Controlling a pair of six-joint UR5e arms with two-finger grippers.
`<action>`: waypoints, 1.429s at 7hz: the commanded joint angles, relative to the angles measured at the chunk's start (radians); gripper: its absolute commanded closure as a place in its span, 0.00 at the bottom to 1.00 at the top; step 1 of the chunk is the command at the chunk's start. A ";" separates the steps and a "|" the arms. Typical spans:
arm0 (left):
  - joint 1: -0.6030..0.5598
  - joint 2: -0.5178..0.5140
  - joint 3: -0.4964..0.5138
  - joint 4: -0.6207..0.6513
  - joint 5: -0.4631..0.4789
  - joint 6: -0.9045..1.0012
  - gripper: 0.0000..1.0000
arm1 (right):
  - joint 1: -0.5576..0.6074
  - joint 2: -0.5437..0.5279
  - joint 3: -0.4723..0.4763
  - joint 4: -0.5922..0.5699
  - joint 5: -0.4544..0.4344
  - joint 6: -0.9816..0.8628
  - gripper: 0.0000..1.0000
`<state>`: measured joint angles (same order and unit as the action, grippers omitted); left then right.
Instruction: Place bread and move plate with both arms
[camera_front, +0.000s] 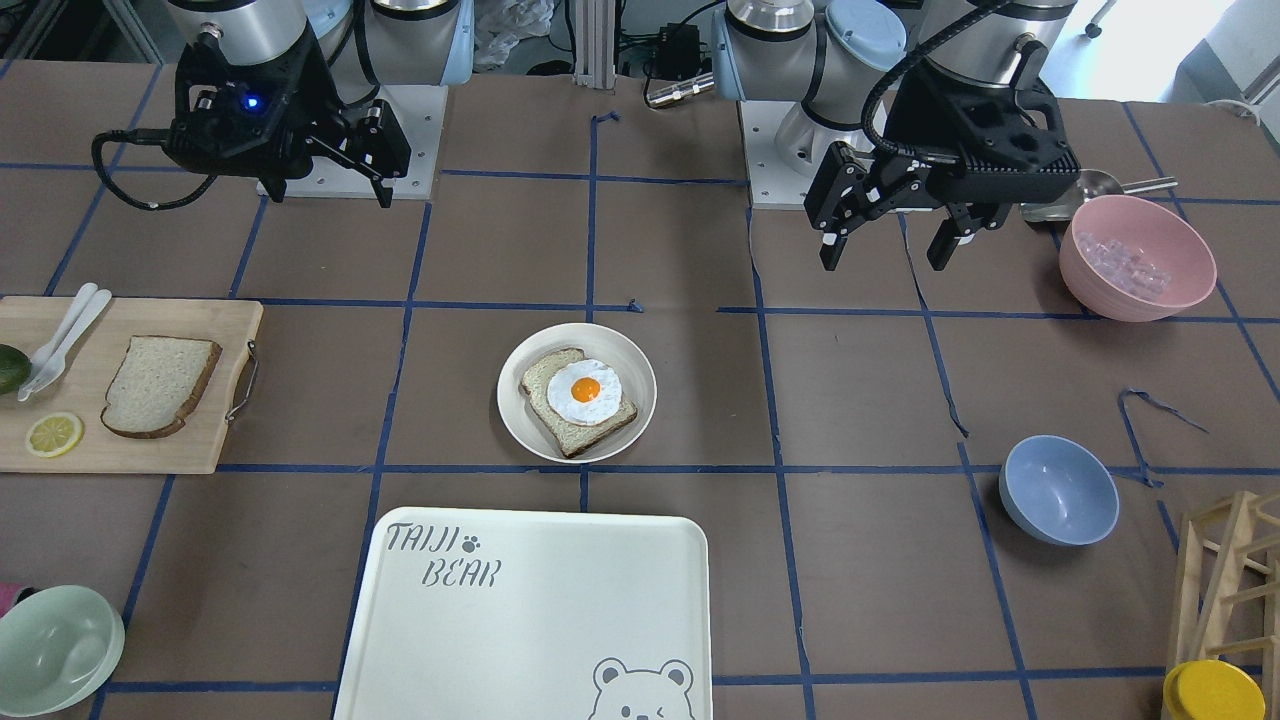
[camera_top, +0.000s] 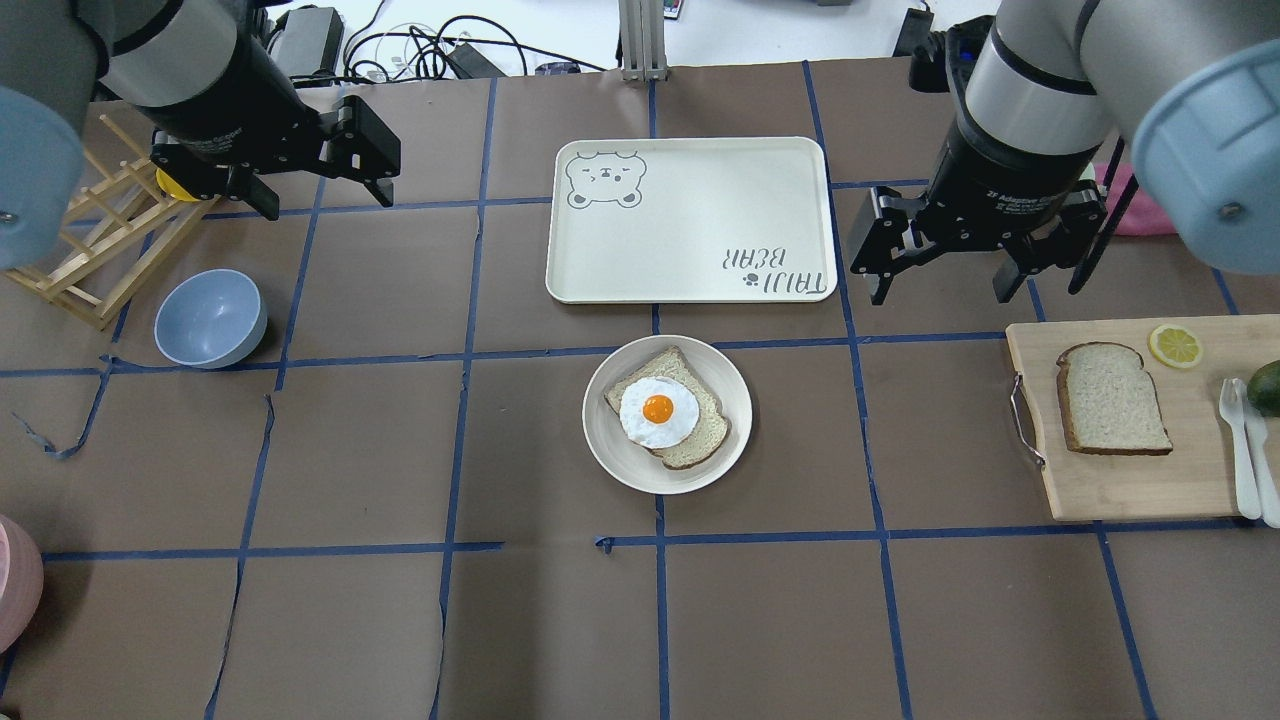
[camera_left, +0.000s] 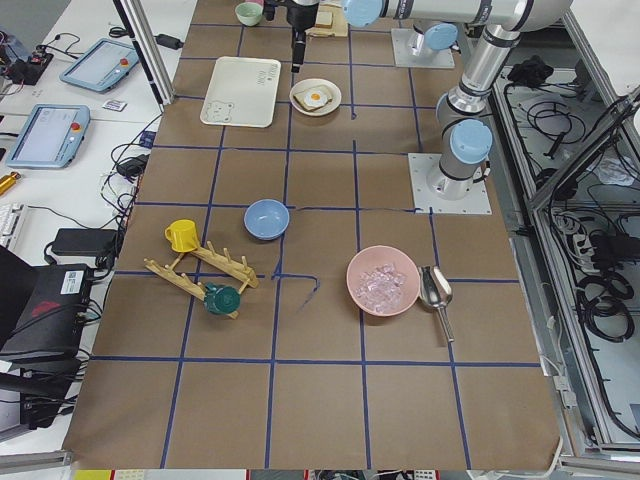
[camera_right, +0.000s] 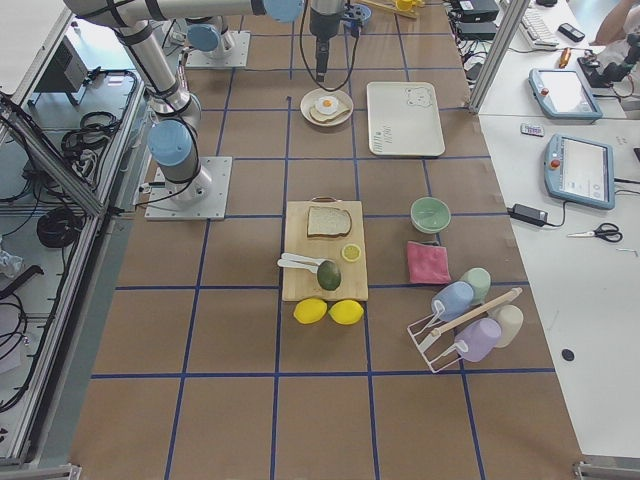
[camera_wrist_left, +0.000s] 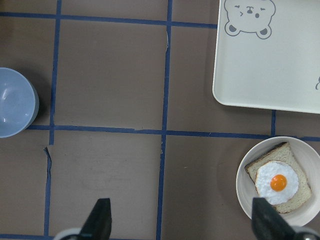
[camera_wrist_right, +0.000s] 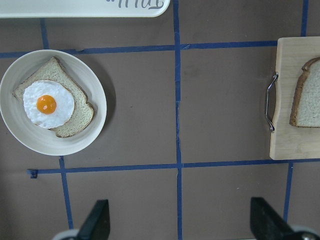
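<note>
Overhead view, read left to right. Left gripper (camera_top: 325, 195) is held above the table at about 10 o'clock from the plate (camera_top: 610, 465), fingers spread, nothing between them. Blue bowl (camera_top: 210, 318) is noted at its 7 o'clock. Plate is set mid-table, loaded with an egg-topped slice (camera_top: 700, 445); tray (camera_top: 690, 230) lies just beyond, at 12 o'clock. Right gripper (camera_top: 942, 280) is hung at the plate's 2 o'clock, spread and empty too. Bread (camera_top: 1110, 398) is found flat on the cutting board (camera_top: 1120, 490), at 3 o'clock from the plate, well apart from it.

Handling, judged: bread is expected to be light, soft, easily dented, and floppy if taken by a corner. A gentle pinch across opposite crust edges is advised. Plate is taken for rigid and smooth-rimmed, possibly slippery. Rim holds at 9 and 3 o'clock are suggested, with the plate kept level.

Views compared: in the right wrist view only a cropped edge of the bread is shown, beside the board's metal handle (camera_wrist_right: 267, 102). The whole slice, with lemon round (camera_top: 1175, 345), is given from above. Bread is absent from the left wrist view. Pink bowl (camera_front: 1130, 305) is a sliver from above, whole from the front.
</note>
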<state>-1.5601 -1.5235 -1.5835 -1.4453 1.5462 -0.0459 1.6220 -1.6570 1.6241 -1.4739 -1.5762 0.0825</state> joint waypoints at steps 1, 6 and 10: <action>0.000 -0.001 0.000 0.000 -0.001 0.000 0.00 | -0.001 0.000 0.000 -0.009 -0.002 0.003 0.00; 0.000 0.000 -0.001 0.000 0.000 0.000 0.00 | -0.004 0.000 0.003 -0.013 -0.010 0.005 0.00; -0.002 -0.001 -0.001 0.000 -0.001 0.000 0.00 | -0.029 0.081 0.005 -0.054 -0.094 0.020 0.00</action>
<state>-1.5612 -1.5235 -1.5846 -1.4450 1.5459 -0.0460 1.6104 -1.6041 1.6286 -1.5062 -1.6249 0.1025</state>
